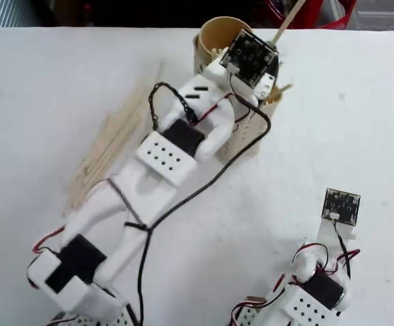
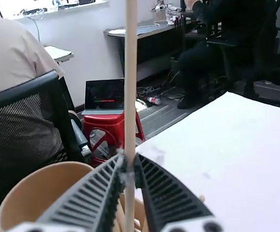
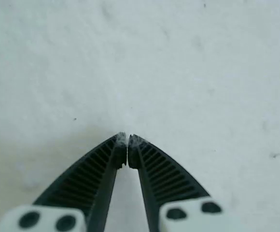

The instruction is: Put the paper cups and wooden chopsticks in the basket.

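The left gripper is clamping a wooden chopstick between its fingertips and holding it upright beside a tan paper cup at the far side of the table. The cup seems to be sitting in the basket, though the arm is covering that spot. The loose chopsticks are lying in a heap on the table beside the left arm, well apart from the basket. The right gripper is hanging over bare tabletop, fingertips pressed together on nothing.
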